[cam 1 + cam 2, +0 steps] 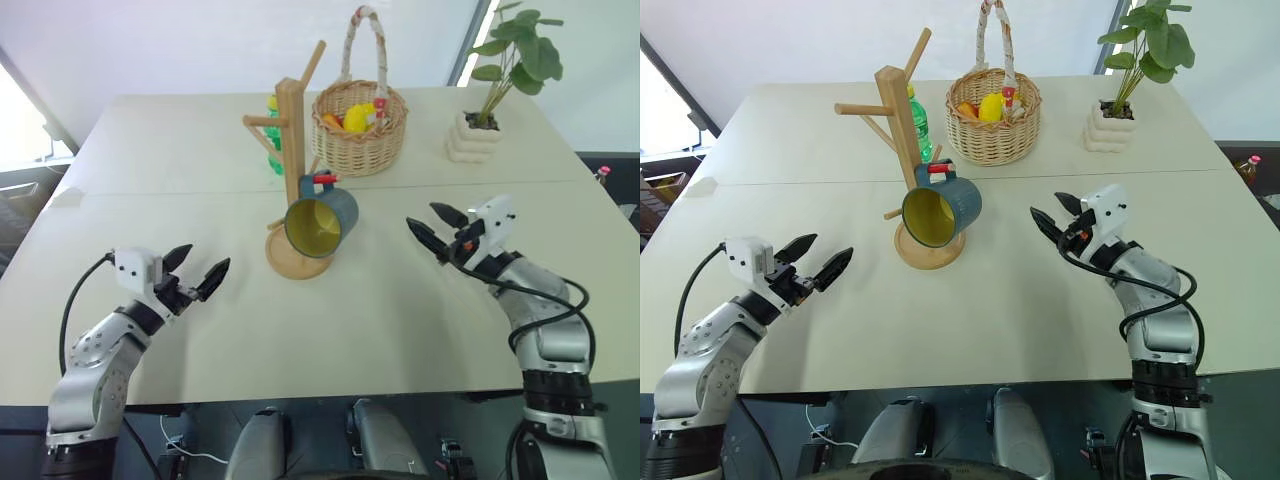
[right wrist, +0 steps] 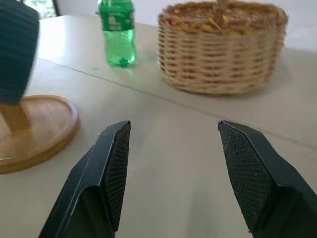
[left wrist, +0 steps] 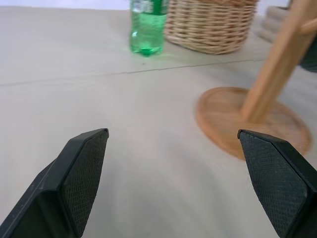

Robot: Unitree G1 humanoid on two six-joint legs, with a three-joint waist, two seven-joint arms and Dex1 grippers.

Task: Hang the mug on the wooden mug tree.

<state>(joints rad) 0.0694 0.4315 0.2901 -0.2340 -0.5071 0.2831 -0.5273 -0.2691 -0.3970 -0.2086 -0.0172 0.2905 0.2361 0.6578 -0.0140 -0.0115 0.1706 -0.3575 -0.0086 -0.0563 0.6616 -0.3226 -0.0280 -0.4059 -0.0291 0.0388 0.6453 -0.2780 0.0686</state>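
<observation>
Blue against the pale wood, the mug (image 1: 318, 222) already hangs by its handle on a lower, red-tipped peg of the mug tree (image 1: 293, 150), its yellow mouth tipped toward us above the round base. As we judge it, the hanging is done and what remains is to leave it undisturbed. To do that well, we would keep both arms low and out to the sides, clear of the jutting pegs and the base, since a nudge to the post could swing the mug off its peg.

Our left claw (image 1: 197, 272) sits above the table (image 1: 150, 140) near its front edge, left of the tree's base and apart from it; its fingers are spread wide with nothing between them, touching nothing. Our right claw (image 1: 432, 230) is to the right of the mug, well apart from it, fingers likewise parted and empty.

Behind the tree stand a wicker basket (image 1: 360, 130) of fruit, a green bottle (image 1: 921, 125) and a potted plant (image 1: 478, 135), all clear of both arms.
</observation>
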